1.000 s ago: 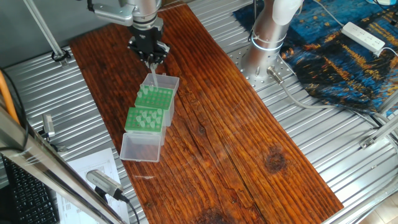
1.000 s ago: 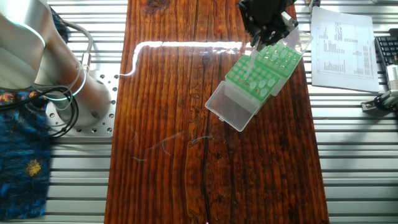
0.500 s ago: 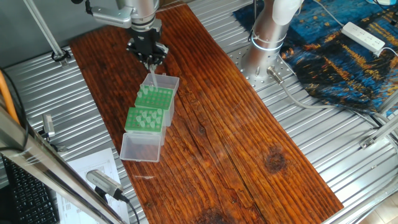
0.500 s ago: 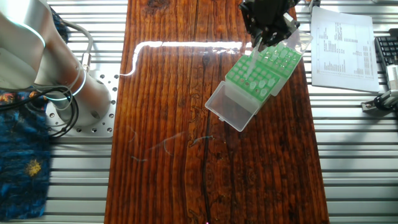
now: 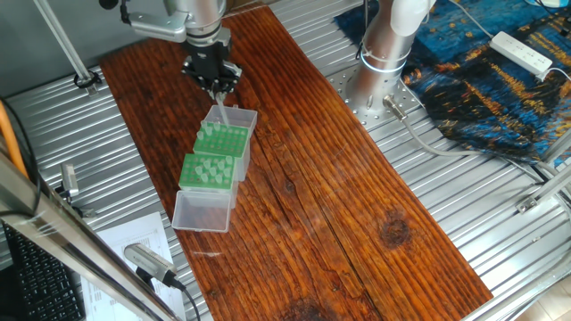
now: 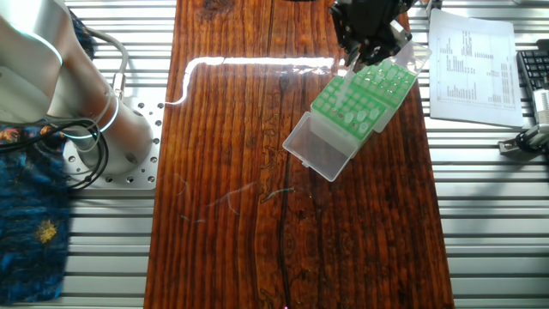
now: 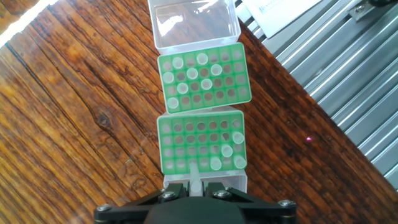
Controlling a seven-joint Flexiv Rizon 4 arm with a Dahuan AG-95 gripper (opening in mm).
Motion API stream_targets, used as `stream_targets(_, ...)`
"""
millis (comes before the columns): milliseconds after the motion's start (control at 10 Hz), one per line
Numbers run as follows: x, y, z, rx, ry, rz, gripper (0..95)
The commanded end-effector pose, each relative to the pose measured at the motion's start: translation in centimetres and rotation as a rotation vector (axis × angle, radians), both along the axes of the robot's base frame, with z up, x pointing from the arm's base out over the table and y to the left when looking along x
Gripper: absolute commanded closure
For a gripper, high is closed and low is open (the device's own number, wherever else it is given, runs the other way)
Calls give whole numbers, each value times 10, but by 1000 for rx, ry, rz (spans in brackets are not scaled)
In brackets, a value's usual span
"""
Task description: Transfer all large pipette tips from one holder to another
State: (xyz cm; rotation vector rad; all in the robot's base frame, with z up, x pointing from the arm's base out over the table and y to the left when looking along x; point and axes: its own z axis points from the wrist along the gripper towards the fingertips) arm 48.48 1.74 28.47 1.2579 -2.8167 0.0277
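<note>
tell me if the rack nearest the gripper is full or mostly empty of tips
Mostly empty. In the hand view the near green rack shows only about four pipette tips, clustered at its right side; the gripper holds another above it.

Pincer (image 5: 215,89) holds 1 pipette tip (image 5: 219,106) above 2 green racks (image 5: 216,155).

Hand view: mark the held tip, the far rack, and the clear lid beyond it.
held tip (image 7: 194,179), hand view, its pale shaft just above the fingers
far rack (image 7: 244,82), hand view, bare green right edge
clear lid (image 7: 194,25), hand view, middle of its transparent panel
</note>
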Motion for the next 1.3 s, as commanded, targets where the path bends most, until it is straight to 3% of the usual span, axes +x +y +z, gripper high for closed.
stream_targets(100, -2, 0, -1, 1, -4, 2, 950)
stream_targets(1300, -1, -7, -11, 23, 4, 33, 950)
